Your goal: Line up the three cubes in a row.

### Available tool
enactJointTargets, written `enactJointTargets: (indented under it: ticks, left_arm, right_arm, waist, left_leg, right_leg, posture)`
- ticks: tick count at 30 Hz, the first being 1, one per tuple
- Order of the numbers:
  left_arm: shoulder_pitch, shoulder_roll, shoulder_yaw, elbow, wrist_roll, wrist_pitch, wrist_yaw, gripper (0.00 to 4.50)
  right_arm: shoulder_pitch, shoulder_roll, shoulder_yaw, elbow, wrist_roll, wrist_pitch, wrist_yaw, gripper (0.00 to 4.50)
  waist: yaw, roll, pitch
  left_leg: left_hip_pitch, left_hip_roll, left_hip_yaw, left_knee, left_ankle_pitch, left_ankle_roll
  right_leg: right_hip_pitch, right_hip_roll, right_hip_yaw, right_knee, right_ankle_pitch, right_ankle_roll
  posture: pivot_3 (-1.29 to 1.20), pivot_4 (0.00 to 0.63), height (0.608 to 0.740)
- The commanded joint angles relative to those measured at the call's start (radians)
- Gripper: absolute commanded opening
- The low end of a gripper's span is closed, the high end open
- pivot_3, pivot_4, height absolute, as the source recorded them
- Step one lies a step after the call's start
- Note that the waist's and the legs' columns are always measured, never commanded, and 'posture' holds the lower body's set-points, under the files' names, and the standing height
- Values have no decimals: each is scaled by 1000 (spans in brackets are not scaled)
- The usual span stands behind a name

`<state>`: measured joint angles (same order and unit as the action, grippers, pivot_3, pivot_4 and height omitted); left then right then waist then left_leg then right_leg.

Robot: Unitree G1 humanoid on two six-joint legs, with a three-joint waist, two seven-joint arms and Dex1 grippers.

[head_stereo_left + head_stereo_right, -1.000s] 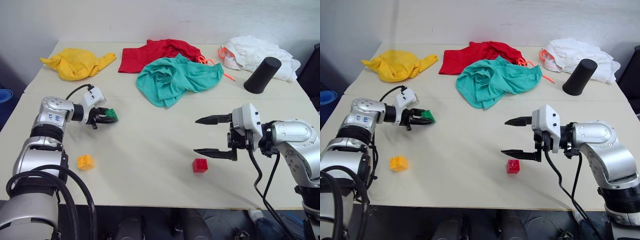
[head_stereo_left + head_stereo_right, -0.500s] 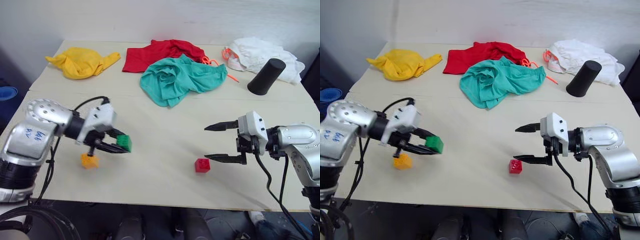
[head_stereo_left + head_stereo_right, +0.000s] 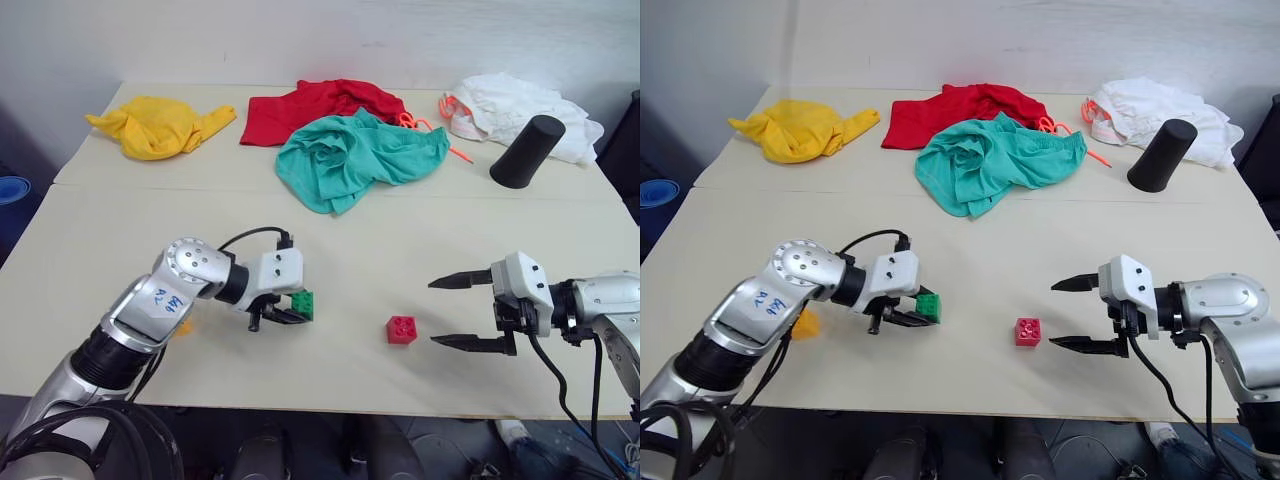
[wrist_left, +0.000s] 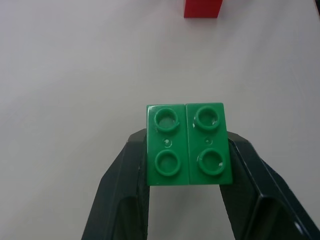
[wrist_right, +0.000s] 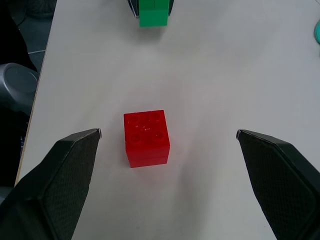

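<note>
Green studded plastic brick (image 4: pixel 188 144) sits pinched by its flat sides in our left gripper (image 3: pixel 283 312), low over the table near the red studded brick (image 3: pixel 401 329). It looks light, rigid and slick, so we'd keep that side grip. Our right gripper (image 3: pixel 472 312) gapes wide beside red.

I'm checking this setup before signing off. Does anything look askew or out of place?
Only clutter. Four crumpled cloths lie heaped along the table's far side, and a black cylinder stands upright in front of the white one. The green cube in the left gripper and the red cube look undamaged.
</note>
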<state>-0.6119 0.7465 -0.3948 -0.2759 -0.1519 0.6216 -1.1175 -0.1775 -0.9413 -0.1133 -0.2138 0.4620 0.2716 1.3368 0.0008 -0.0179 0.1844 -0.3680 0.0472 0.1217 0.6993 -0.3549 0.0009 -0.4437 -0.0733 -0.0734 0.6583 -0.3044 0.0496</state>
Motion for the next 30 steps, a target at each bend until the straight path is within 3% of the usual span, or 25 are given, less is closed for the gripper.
enactJointTargets:
  ticks: [1,30]
  left_arm:
    - [17,-21,-16,5,9,-41,-5,1501]
    - [72,-71,-49,33,81,-130,15,1501]
  right_arm:
    - [22,-26,-45,-48,11,-5,-10,4500]
    - [11,-9,-12,-74,10,-12,-39,4500]
  waist:
    - [1,0,0]
    - [8,0,0]
  left_leg:
    - [0,0,0,0,0,0]
    - [0,0,0,1,0,0]
  right_leg:
    - [0,0,0,0,0,0]
    - [0,-1,0,1,0,0]
  posture:
    - [0,150,740]
    - [0,150,740]
